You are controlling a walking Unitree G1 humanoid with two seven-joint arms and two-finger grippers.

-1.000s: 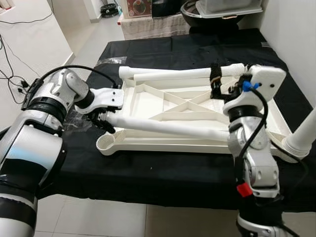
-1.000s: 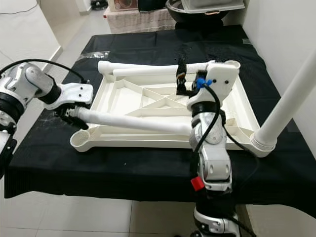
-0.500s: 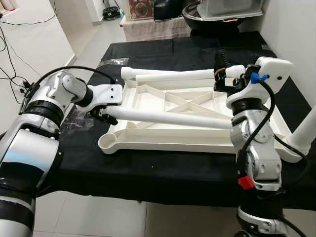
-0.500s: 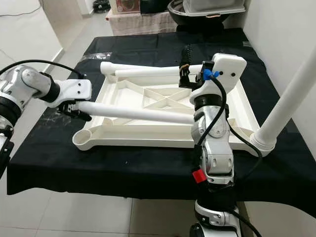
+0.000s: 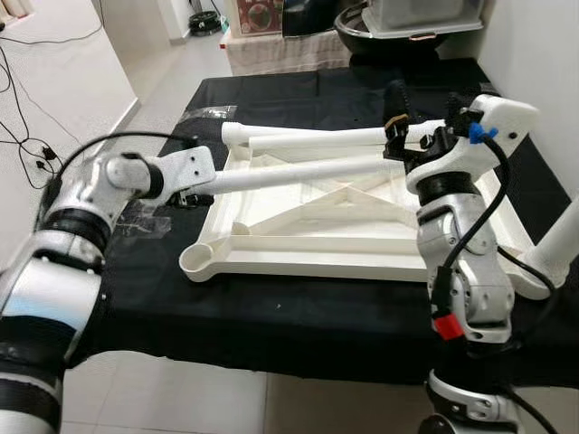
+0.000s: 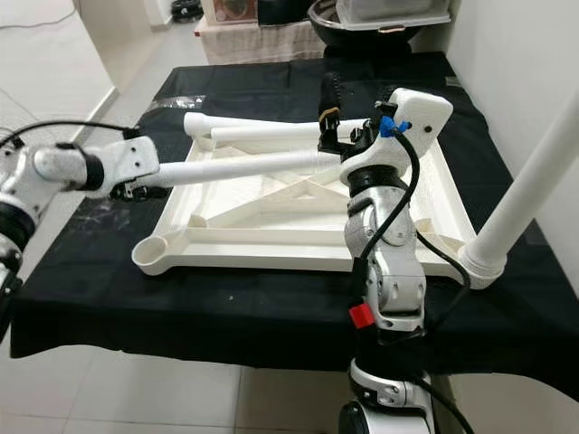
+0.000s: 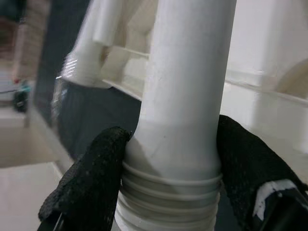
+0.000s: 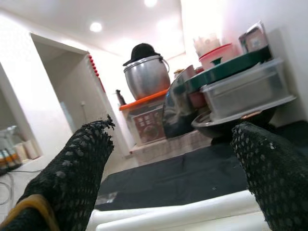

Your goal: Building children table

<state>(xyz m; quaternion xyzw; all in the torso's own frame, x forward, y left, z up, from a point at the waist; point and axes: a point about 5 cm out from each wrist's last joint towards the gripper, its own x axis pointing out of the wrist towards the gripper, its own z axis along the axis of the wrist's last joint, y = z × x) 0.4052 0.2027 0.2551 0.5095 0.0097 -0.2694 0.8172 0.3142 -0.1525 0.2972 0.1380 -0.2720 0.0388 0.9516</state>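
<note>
Our left gripper (image 7: 168,159) pinches the screw end of a white table leg (image 5: 298,174), one black finger on each side. Our right gripper (image 5: 398,145) is up by the leg's far end with its fingers spread wide, holding nothing. The leg hangs slanted over the upside-down white tabletop (image 5: 362,226) on the black cloth (image 5: 271,307). A second leg (image 5: 317,136) lies along the far edge. We think we are carrying the leg to a corner socket (image 5: 197,261). Next we must stand the screw end over that hole and turn it in.

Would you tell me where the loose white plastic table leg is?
The white table leg spans the upturned white tabletop, left gripper clamping its threaded end.
</note>
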